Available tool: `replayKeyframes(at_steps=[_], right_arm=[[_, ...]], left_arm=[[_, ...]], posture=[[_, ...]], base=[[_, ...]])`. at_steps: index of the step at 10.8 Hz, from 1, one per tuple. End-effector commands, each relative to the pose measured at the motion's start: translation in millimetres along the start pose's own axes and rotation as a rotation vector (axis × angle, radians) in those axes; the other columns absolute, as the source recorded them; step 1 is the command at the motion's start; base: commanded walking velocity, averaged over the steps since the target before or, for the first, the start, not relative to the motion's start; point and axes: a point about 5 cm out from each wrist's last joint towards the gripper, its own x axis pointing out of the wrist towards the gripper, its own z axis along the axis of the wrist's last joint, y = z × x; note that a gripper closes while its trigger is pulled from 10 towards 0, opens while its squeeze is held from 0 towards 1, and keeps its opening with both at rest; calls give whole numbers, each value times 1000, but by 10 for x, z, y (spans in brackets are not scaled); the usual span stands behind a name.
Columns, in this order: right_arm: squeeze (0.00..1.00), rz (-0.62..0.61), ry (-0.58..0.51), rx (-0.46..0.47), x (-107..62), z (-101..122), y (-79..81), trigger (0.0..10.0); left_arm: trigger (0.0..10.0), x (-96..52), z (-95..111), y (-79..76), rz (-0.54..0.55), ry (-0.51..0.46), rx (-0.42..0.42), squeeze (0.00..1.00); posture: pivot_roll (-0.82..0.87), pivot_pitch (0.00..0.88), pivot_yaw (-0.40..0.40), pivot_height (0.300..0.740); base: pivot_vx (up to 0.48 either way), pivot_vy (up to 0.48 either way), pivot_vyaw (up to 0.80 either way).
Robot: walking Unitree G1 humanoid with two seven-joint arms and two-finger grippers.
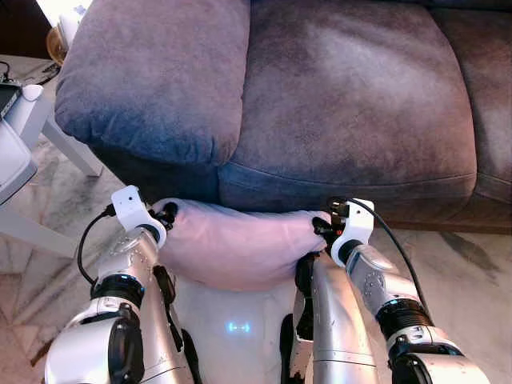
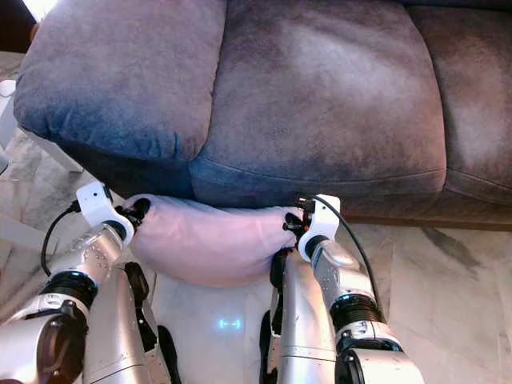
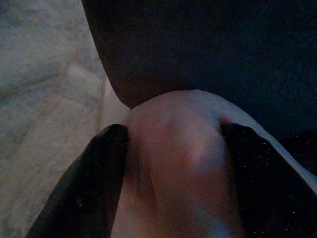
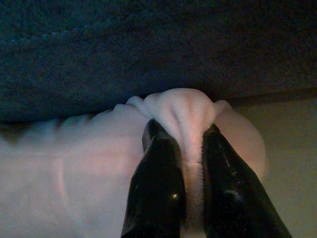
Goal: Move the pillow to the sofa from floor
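Pinching opposite ends of the pink pillow (image 1: 232, 244), the left gripper (image 1: 166, 214) and right gripper (image 1: 322, 226) hold it against the grey sofa's (image 1: 336, 104) front, above the marble floor (image 1: 464, 264).

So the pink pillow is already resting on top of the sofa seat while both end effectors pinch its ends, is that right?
Not quite: the left eye view shows the pink pillow below the sofa seat, against its front, not on top. The left end effector and right end effector do pinch its ends.

No readable text, label or number appears anywhere.
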Motion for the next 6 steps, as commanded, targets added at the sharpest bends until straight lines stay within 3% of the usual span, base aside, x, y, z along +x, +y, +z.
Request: replayKeyframes(at_steps=[1, 6], right_arm=[[0, -35, 27, -2, -38, -81, -85, 0], [0, -35, 20, 1, -41, -81, -87, 0]], left_arm=[[0, -17, -147, 86, 29, 71, 17, 0], [0, -16, -212, 41, -13, 120, -4, 0]], posture=[[25, 298, -100, 462], [29, 268, -88, 462]], base=[[0, 0, 0], [0, 0, 0]])
